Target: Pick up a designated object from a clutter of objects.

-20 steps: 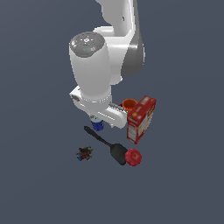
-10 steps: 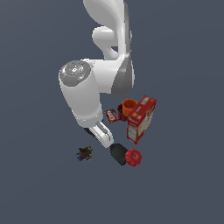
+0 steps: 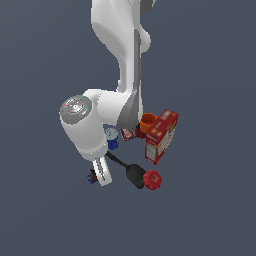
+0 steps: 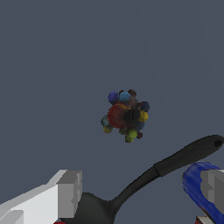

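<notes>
I have the claw [image 4: 135, 192] spread above the tabletop [image 4: 52, 65], holding nothing; grasping and lifting remain. The multicoloured cluster [image 4: 126, 115] lies alone beside the black spatula [image 4: 166, 168], not yet between the fingers. In the exterior view my arm hides most of it.

Backdrop is one flat slate-grey surface [image 3: 210, 210] w/ a faint blue tint, filling both views edge to edge; no visible seam btwn floor and wall. Light is even and soft, approx. uniform across the frame, w/ no strong shadows and no glare. In the wrist view the same plain ground [image 4: 52, 52] shows no texture, marks or pattern.
</notes>
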Controlling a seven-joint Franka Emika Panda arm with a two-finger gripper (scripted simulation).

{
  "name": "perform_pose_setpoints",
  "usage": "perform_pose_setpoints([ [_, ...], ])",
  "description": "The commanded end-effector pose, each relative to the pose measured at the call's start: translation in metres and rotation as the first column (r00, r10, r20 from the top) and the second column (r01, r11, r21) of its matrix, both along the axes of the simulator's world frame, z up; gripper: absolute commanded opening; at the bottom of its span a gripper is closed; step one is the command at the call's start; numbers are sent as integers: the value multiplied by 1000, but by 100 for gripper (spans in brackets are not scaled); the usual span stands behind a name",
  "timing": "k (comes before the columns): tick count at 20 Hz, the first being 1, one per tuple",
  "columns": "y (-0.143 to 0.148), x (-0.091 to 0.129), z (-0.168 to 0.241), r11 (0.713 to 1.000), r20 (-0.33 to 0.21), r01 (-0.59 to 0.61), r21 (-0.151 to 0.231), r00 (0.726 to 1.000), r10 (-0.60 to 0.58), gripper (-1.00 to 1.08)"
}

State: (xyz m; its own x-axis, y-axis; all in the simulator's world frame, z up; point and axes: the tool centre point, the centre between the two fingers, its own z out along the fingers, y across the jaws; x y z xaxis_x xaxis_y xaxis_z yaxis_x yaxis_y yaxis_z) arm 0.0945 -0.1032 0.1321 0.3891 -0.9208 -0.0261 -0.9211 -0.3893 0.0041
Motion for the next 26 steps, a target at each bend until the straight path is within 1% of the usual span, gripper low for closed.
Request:
perform_pose_setpoints([
  [1,-8,4,-13,997,3,79,-5,997,-79,100],
  [6,-21,9,-32,980,7,198,-14,980,-198,100],
  [12,-31,12,-47,959,12,284,-20,959,-284,100],
  [16,-33,13,-52,951,14,309,-22,951,-309,100],
  [21,-33,13,-53,951,13,308,-22,951,-308,100],
  [26,-34,12,-71,950,13,310,-22,951,-310,100],
])
